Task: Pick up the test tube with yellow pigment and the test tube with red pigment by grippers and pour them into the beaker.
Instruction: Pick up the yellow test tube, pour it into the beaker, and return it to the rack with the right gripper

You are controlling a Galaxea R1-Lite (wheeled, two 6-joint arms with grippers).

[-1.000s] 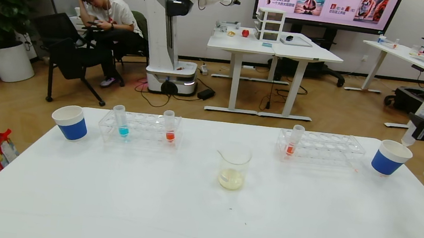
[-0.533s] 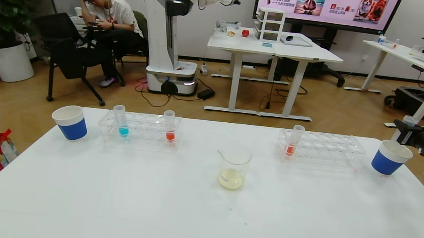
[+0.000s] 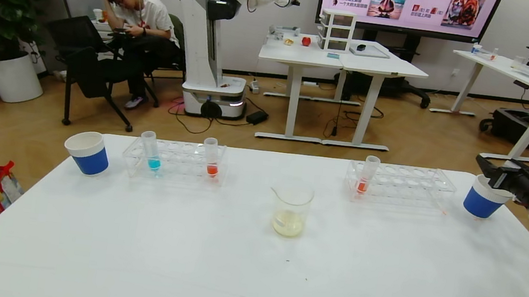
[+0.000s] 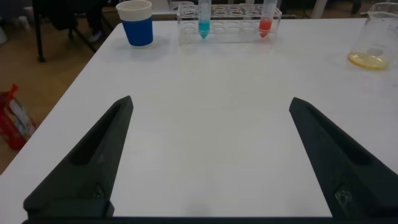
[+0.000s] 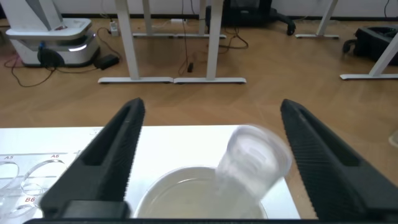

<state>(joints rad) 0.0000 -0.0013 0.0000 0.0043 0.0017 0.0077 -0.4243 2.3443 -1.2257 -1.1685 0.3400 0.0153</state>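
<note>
Right gripper (image 5: pixel 208 155) spread wide at the worktop's (image 3: pixel 250 268) far right edge, directly over the right blue cup (image 3: pixel 482 203), an empty clear tube (image 5: pixel 252 162) loose between its fingers, mouth up. Left gripper (image 4: pixel 208 155) spread over bare worktop near the left edge. Beaker (image 3: pixel 291 210) with pale yellow liquid stands centre, open room around it. 2 red-pigment tubes (image 3: pixel 368 174) wait in their racks (image 3: pixel 399 185).

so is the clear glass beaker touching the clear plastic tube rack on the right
Apart. The head view shows bare white table between the beaker and that rack.
</note>
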